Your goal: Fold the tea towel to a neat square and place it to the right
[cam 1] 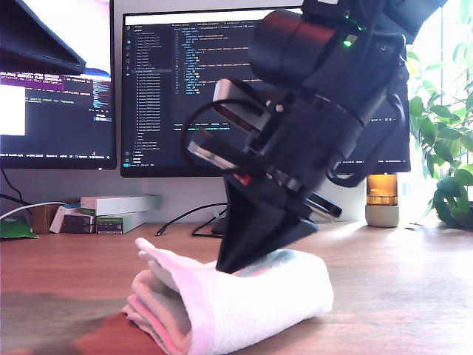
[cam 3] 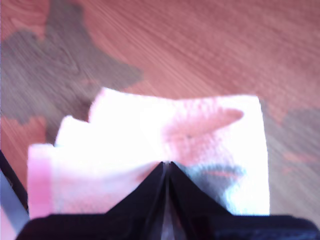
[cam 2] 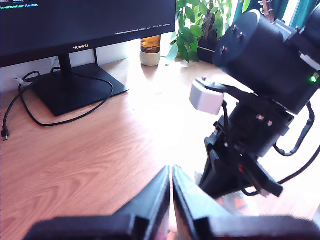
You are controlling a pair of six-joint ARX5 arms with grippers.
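Second gripper pressed on folded tea towel, desk mostly clear.

Desk (cam 1: 414, 281) under all; monitor (cam 2: 75, 20) and its black base (cam 2: 75, 87) stand well beyond my first gripper (cam 2: 171, 200), jaws closed on nothing. Tea towel (cam 1: 244, 299) lies bundled directly beneath my second gripper (cam 3: 167, 175), tips together touching its top, not clearly pinching cloth. Soft, light, floppy; likely best pinched at a layered edge. Cable (cam 2: 30, 117) and amber jar (cam 1: 382, 198) sit well clear.

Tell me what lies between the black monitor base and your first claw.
Only bare wooden desk, as my first wrist view shows. The monitor's black flat base and its black cable sit further off, and nothing rests on the wood before my first claw.
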